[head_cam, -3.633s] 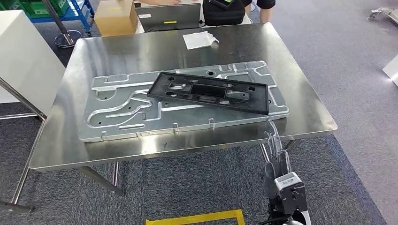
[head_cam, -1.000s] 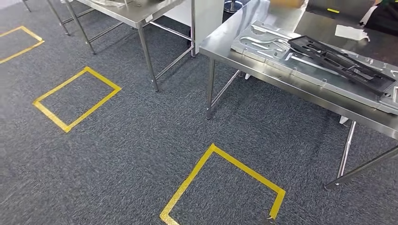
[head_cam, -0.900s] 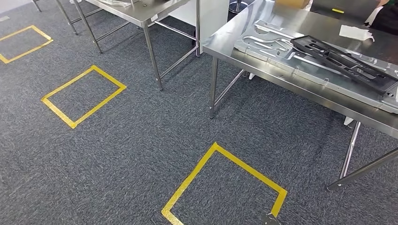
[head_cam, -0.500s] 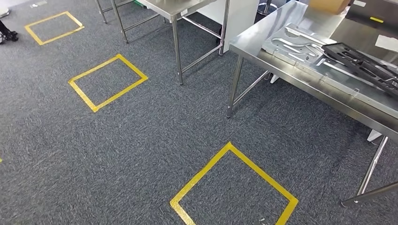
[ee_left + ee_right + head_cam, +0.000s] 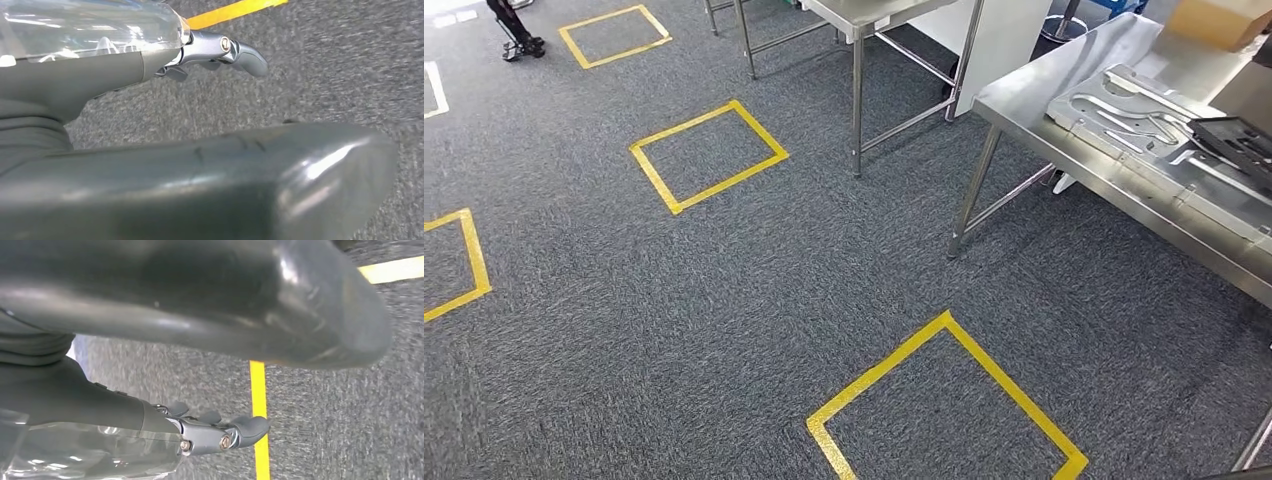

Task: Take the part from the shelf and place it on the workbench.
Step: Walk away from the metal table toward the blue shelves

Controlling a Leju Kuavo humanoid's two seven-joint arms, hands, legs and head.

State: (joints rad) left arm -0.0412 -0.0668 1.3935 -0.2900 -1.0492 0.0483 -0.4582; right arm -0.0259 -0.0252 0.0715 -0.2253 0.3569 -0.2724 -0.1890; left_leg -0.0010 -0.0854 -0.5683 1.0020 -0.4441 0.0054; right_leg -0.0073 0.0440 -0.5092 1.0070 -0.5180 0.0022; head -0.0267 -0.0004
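The black part [image 5: 1239, 140] lies on a large silver stamped plate [image 5: 1124, 110] on the steel workbench [image 5: 1034, 95], at the right edge of the head view. My left hand [image 5: 165, 170] hangs over the grey carpet, its thick thumb and dark fingers [image 5: 245, 52] stretched out with nothing in them. My right hand [image 5: 190, 305] hangs the same way above a yellow tape line [image 5: 257, 390], its fingers [image 5: 245, 430] apart and holding nothing.
Yellow tape squares [image 5: 709, 155] [image 5: 944, 400] mark the carpet. A second steel table [image 5: 864, 12] stands at the back beside a white cabinet [image 5: 1009, 40]. A cardboard box [image 5: 1219, 20] sits just behind the workbench's far edge. A dark stand or foot [image 5: 514, 30] is at the top left.
The camera has turned left: the workbench and black part slid to the right edge, and more yellow floor squares came into view. The hand seen 3.6 s ago left the head view.
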